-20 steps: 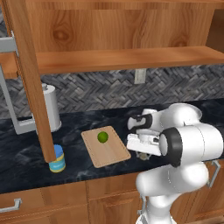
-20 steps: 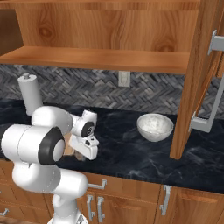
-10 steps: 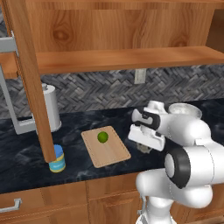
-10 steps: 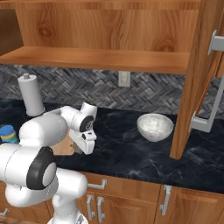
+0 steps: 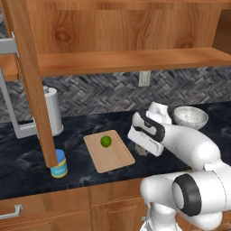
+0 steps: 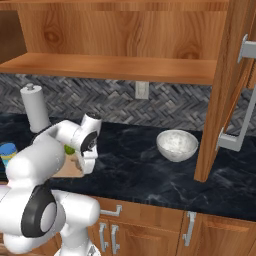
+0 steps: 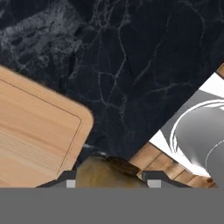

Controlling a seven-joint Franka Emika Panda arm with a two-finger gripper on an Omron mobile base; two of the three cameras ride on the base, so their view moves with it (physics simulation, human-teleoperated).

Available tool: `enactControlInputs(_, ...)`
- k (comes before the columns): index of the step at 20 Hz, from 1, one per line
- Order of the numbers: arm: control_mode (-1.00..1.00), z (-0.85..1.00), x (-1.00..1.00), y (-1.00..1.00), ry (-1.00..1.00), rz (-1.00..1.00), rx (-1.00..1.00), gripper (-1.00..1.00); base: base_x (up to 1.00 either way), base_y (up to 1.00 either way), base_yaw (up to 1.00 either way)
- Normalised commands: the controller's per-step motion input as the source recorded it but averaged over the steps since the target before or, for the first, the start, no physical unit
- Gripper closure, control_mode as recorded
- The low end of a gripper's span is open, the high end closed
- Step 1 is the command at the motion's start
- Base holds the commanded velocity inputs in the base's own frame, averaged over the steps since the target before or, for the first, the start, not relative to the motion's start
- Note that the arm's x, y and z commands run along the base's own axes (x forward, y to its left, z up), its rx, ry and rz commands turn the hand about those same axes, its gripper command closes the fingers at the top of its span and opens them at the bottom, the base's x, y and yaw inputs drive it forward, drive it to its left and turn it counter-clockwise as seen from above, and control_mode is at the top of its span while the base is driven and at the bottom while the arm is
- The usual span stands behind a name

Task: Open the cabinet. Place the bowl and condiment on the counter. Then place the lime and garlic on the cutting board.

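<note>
The cabinet (image 5: 31,90) stands open, its shelf bare. My gripper (image 5: 142,150) hovers low over the counter (image 5: 27,153), just off the right edge of the cutting board (image 5: 110,155). It is shut on the garlic (image 7: 109,173), a tan lump between the fingertips, with the board's rounded corner (image 7: 35,131) close beside it. The lime (image 5: 105,141) lies on the board. On the counter, the condiment (image 5: 59,164) stands left of the board and the bowl (image 5: 190,116) sits to the right. From the other side, the gripper (image 6: 89,165) hangs by the board (image 6: 70,170), with the bowl (image 6: 176,144) further right.
A white paper-towel roll (image 5: 53,110) stands at the back left against the herringbone backsplash. The open cabinet doors (image 6: 225,90) hang down over the counter on both sides. Dark counter (image 7: 131,65) stretches between the board and the bowl. Drawers run under the front edge.
The arm's elbow has swung out to the right and lower. The hand, still holding the garlic, has stayed beside the board's right edge, edging slightly toward it.
</note>
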Motion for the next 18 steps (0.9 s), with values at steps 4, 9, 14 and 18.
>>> enactControlInputs(4, -1.0, 0.0, 0.03, 0.31, -0.05, -0.22, -0.06, 1.0, 0.0, 0.0, 0.0)
enactControlInputs(9, -1.0, 0.0, 0.16, 0.29, -0.05, -0.23, -0.05, 1.0, 0.0, 0.0, 0.0)
enactControlInputs(14, -1.0, -0.03, 0.37, 0.19, 0.0, -0.25, -0.05, 1.0, 0.0, 0.0, 0.0)
enactControlInputs(18, -1.0, -0.09, 0.51, 0.14, 0.0, -0.25, -0.03, 1.0, 0.0, 0.0, 0.0)
